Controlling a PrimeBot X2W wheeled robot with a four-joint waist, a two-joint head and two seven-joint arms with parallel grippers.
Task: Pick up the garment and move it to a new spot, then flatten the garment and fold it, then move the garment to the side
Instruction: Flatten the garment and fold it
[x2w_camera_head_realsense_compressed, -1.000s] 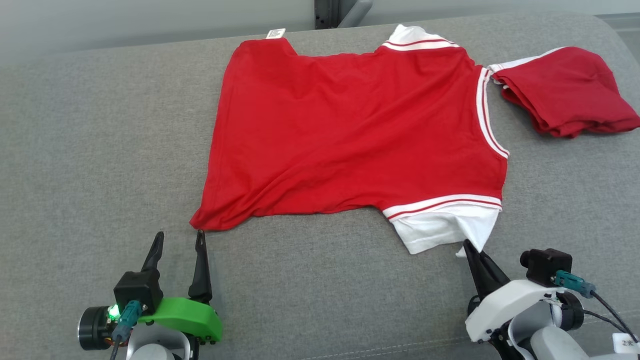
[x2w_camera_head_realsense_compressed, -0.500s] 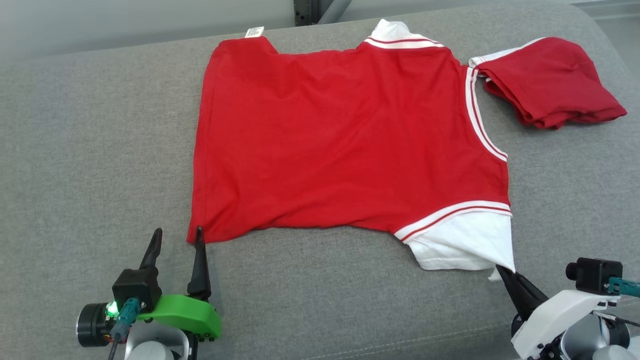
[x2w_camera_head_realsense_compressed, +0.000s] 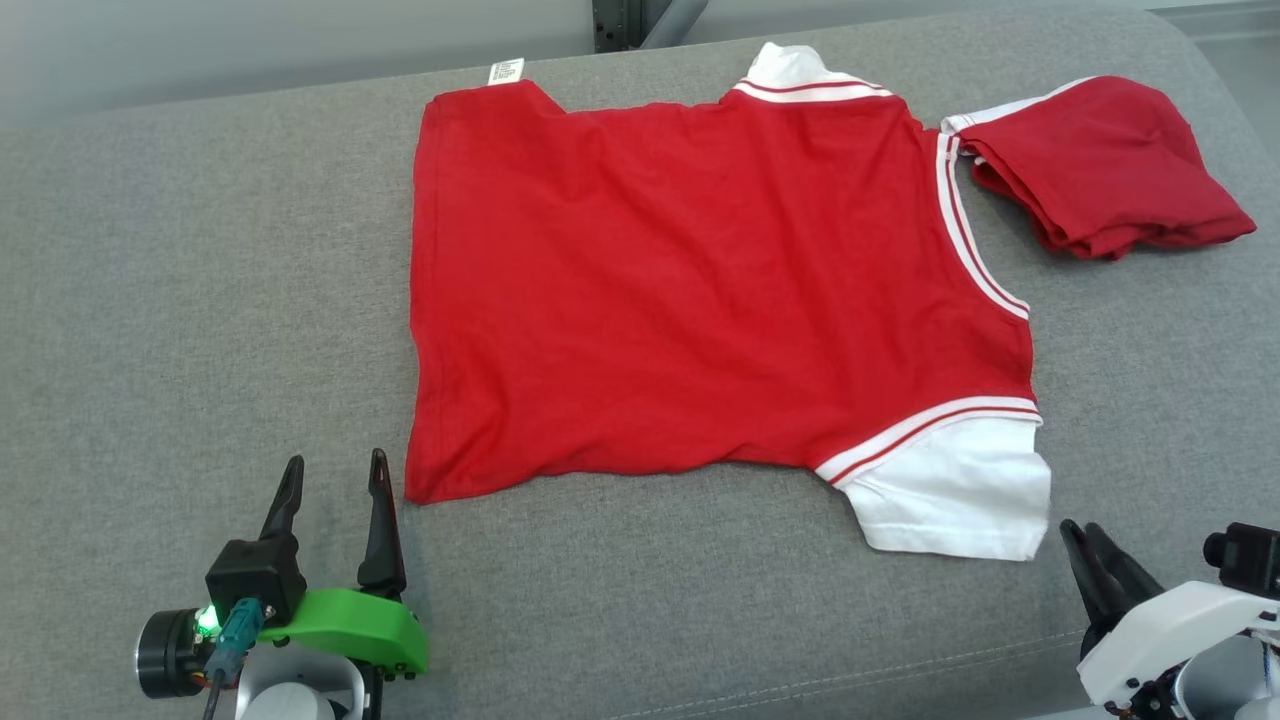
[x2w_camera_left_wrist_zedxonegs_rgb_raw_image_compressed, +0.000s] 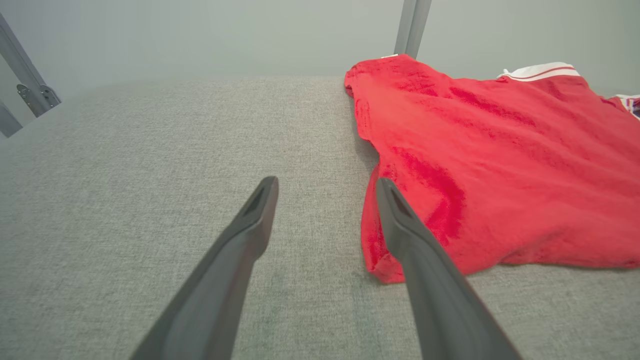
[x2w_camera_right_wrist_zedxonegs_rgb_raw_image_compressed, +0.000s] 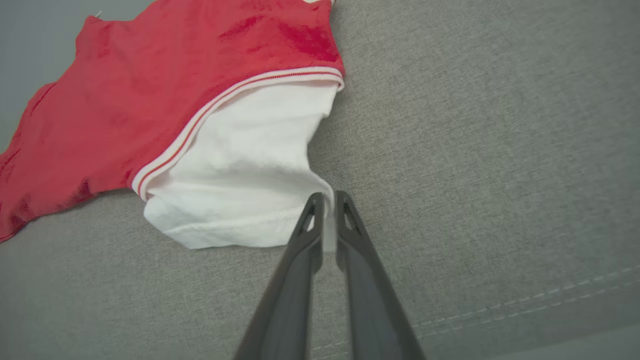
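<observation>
— Head view?
— I counted two red garments and two tools. The garment (x2w_camera_head_realsense_compressed: 700, 280) lay spread on the cushion (x2w_camera_head_realsense_compressed: 180, 300), long axis left-right, neck rightward. A folded garment (x2w_camera_head_realsense_compressed: 1100, 170) sat at its neck end. Bare cushion ran left and near.
— Left wrist?
— My left tool (x2w_camera_left_wrist_zedxonegs_rgb_raw_image_compressed: 326, 184) gaped, empty, with the hem corner just beside it.
— Right wrist?
— My right tool (x2w_camera_right_wrist_zedxonegs_rgb_raw_image_compressed: 327, 200) was nearly clenched, white sleeve cloth between its fingers; grasping or not, I couldn't tell.

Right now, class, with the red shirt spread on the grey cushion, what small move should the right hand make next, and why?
Probably open the right hand wide and draw it back. In the right wrist view a corner of the white sleeve sits between its nearly closed fingers, while the red shirt already lies spread; letting go leaves it flat for folding.
</observation>
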